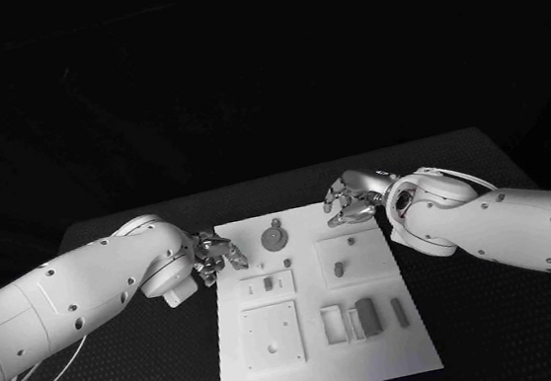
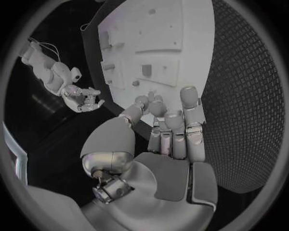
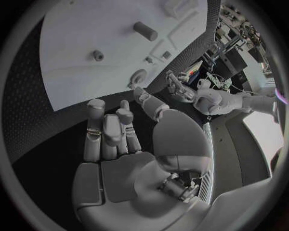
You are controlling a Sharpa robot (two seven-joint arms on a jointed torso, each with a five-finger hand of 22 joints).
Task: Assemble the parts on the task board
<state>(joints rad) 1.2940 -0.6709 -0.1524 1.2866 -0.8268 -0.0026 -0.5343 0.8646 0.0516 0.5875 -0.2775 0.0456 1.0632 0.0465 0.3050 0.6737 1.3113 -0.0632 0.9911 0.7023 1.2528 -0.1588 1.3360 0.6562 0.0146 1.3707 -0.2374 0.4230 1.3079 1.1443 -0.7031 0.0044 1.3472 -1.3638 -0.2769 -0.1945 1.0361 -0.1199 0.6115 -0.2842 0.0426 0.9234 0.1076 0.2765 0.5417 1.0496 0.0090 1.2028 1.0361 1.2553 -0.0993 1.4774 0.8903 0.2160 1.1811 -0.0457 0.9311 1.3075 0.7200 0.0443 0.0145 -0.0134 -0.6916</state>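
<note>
Centrally task board point(image 1: 324, 342), robot hands flanking

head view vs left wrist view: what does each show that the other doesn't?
Head view alone: the whole task board on the black table, with the round part at its far end and the dark upright parts near its front. Left wrist view alone: the inner side of the left hand, its fingers empty and hanging over the board's edge. Both: the board, the left hand and the right hand.
</note>
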